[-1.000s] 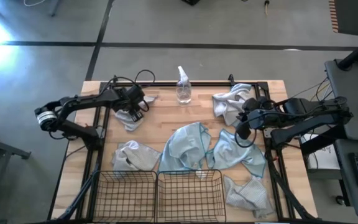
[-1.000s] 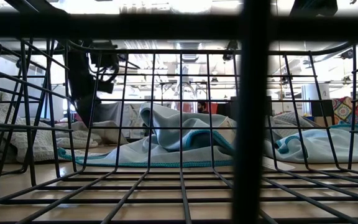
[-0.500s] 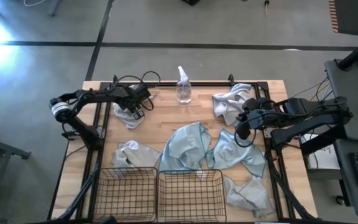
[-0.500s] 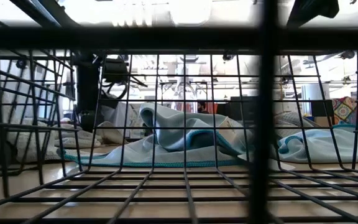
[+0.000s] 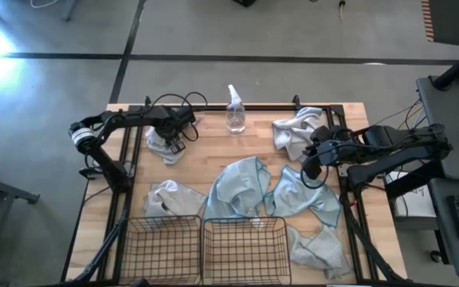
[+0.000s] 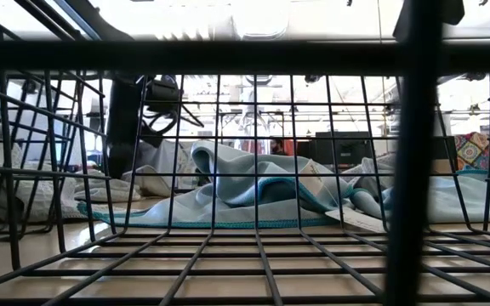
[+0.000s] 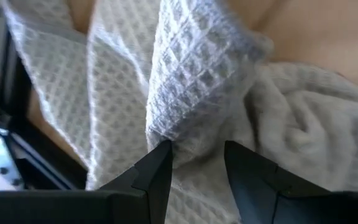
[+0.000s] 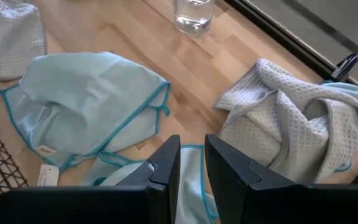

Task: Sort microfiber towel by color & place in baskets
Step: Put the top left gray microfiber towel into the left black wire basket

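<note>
Pale grey and light blue microfiber towels lie crumpled on the wooden table. My left gripper (image 5: 175,137) (image 7: 197,155) is open and points steeply down at a pale grey towel (image 5: 162,148) at the far left; a raised fold (image 7: 185,93) stands between its fingertips. My right gripper (image 5: 313,167) (image 8: 192,149) hangs above a blue towel (image 5: 305,195), its fingers a little apart with nothing between them. Another blue towel (image 5: 241,187) (image 6: 245,183) lies mid-table. Two black wire baskets (image 5: 162,247) (image 5: 244,249) stand at the near edge. My left gripper's fingertips (image 7: 161,155) stand on either side of the raised fold of the pale grey towel (image 7: 185,134), coming from above. The towel lies on the table. Whether the fingertips touch the cloth, I cannot tell.
A clear spray bottle (image 5: 234,112) stands at the far edge. More grey towels lie at the far right (image 5: 297,131), near left (image 5: 170,198) and near right (image 5: 321,247). The black table frame (image 5: 126,175) runs along the sides.
My left gripper has tipped more steeply down and sunk a little onto the pale grey towel at the far left, staying open. The towel lies where it was.
</note>
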You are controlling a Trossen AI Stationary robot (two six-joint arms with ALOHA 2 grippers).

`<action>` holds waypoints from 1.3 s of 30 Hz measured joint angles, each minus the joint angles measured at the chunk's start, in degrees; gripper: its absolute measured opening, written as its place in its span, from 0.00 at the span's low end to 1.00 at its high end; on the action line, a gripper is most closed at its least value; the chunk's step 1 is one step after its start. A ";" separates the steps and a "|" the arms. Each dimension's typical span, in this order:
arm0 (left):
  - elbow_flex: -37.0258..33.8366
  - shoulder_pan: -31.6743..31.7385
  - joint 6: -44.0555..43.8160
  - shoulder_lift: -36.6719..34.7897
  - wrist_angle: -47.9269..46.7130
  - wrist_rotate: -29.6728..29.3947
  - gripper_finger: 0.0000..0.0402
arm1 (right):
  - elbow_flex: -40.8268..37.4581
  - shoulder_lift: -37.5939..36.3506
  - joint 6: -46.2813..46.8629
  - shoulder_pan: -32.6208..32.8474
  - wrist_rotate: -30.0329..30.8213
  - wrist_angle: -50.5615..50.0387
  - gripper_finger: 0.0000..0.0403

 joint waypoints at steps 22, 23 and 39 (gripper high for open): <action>-0.12 0.00 -3.82 -0.24 -1.31 1.88 0.33 | 0.00 0.00 -0.39 0.00 -0.34 -0.07 0.17; -0.15 0.00 -3.82 -0.24 -1.35 1.88 0.33 | 0.00 0.00 -0.39 0.00 -0.35 -0.07 0.17; 0.75 0.00 -4.28 -0.26 -1.98 2.29 0.33 | 0.01 0.00 -0.52 0.00 -0.35 -0.26 0.17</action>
